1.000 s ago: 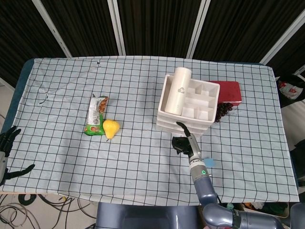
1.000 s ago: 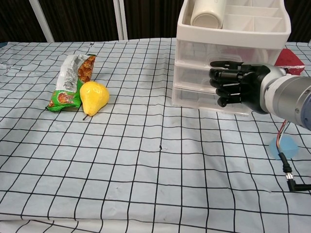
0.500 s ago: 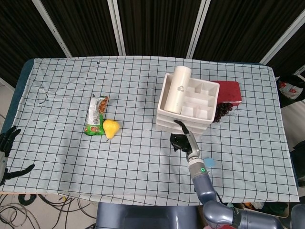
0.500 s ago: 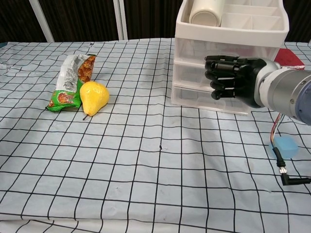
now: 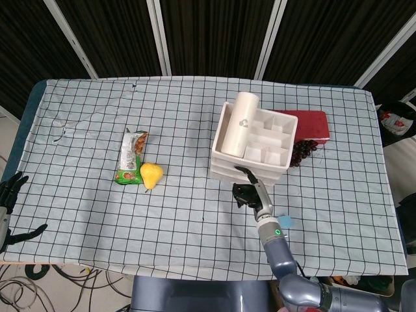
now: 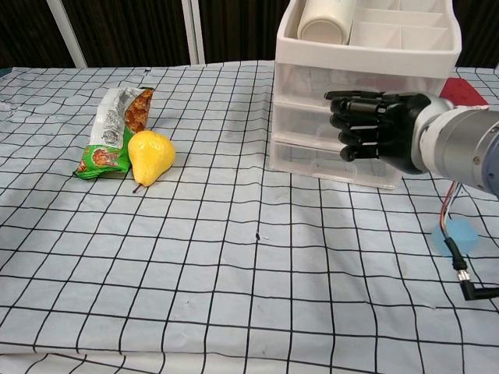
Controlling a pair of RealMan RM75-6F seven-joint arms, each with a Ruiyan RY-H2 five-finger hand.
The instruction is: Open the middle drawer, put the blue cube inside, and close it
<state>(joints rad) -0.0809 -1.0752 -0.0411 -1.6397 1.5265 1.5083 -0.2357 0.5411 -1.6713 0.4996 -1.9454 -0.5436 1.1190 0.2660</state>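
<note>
The white three-drawer unit (image 6: 312, 117) (image 5: 224, 170) stands right of centre, with all drawers closed. My right hand (image 6: 374, 128) (image 5: 244, 192) lies against the front of the middle drawer (image 6: 304, 125). Its curled fingers hook at the drawer's handle and hide it. The blue cube (image 6: 458, 234) (image 5: 286, 221) lies on the cloth near my right forearm, apart from the hand. My left hand (image 5: 9, 194) hangs off the table's left edge, its fingers apart and holding nothing.
A white bottle (image 5: 242, 121) lies in the unit's top tray. A yellow pear (image 6: 150, 156) and a snack packet (image 6: 115, 125) lie at the left. A red box (image 5: 312, 123) and dark grapes (image 5: 302, 151) sit behind the unit. A black cable (image 6: 460, 276) trails by the cube.
The drawer unit has slid and turned a little to the left with my right hand against it. The drawers stay closed and the left hand has not moved.
</note>
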